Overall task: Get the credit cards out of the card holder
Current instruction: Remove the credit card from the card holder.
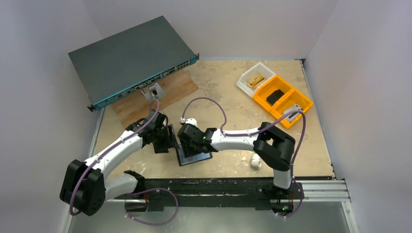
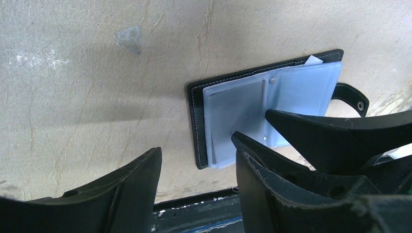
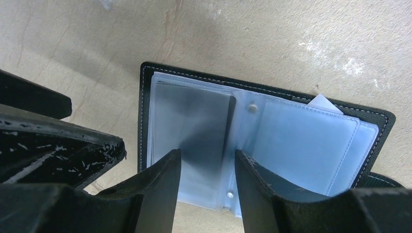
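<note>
Top external view shows a metal rail (image 1: 320,190) along the near table edge, with a small white object (image 1: 255,162) just beyond it beside the right arm; next comes the card holder (image 1: 197,159), lying open and flat on the tan table (image 1: 228,87) between the two arms; the credit cards (image 3: 192,116) sit inside its pale blue plastic sleeves (image 3: 301,141); the right gripper (image 3: 206,155) hangs over a sleeved page with its jaws apart, hiding the far part of that page; the left gripper (image 2: 197,160) stands at the holder's left edge, jaws wide apart with nothing between them; a snap strap (image 2: 353,97) sticks out sideways; farther back lie a wooden board (image 1: 175,90), a grey network switch (image 1: 128,58), an orange tray (image 1: 291,94) and a clear tray (image 1: 245,82).
</note>
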Controlling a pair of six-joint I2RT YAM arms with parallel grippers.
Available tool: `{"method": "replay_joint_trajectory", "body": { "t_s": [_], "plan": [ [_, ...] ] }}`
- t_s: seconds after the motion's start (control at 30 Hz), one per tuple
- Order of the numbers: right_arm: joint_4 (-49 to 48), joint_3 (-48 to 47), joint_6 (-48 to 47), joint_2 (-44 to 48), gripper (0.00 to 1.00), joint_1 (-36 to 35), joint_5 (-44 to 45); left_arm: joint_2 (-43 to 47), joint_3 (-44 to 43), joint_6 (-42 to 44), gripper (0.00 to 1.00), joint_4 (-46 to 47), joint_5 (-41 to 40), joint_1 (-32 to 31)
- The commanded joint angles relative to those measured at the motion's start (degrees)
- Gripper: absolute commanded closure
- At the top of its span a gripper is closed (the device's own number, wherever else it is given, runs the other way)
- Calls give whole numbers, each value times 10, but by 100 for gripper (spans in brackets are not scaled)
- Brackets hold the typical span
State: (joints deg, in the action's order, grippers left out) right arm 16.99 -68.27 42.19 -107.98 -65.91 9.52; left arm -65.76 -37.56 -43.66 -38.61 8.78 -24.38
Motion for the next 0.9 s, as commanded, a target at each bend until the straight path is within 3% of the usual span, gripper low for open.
{"method": "replay_joint_trajectory", "body": {
  "t_s": [0.0,0.07,0.43,0.67,0.87],
  "plan": [
    [42,-22,1,-32,56,-3,26,0,3,17,43,8,9,5],
    [46,-19,8,-38,57,-3,26,-1,4,18,43,8,9,5],
    [-7,36,45,-29,87,2,-35,-7,15,23,46,28,34,5],
    [-96,87,53,-12,95,27,-93,-14,18,21,74,72,87,-1],
    [-181,143,60,-5,98,66,-175,-56,-4,8,90,92,86,-29]
  ]
}}
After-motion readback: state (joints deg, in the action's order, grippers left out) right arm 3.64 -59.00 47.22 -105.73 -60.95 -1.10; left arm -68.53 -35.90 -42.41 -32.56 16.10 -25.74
